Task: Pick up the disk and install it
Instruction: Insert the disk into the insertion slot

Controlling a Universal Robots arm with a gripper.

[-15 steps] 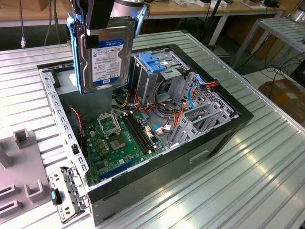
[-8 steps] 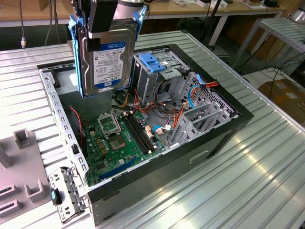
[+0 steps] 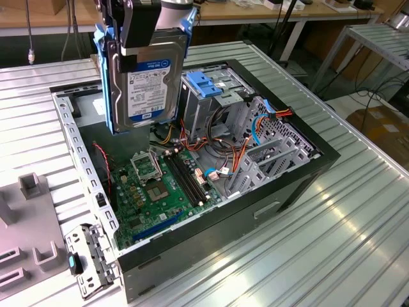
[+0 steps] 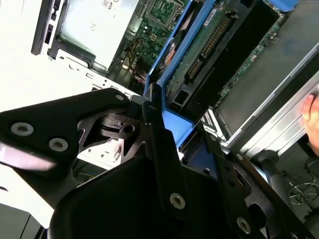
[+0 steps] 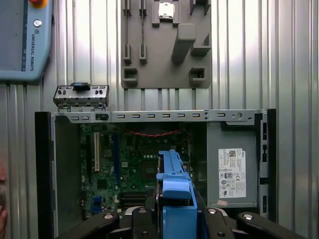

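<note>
Hand grips disk upright above motherboard, beside drive cage.

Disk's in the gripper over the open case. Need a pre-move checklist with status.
1. Grip: gripper shut on the disk, held upright: ok.
2. Clearance: the disk hangs above the case, touching nothing: ok.
3. Cage bay free: cannot tell; a blue bracket sits on top of it.
4. Cables beside the cage out of the path: cannot tell.
5. People clear: a hand is at the edge of the second wrist view: not ok.
</note>
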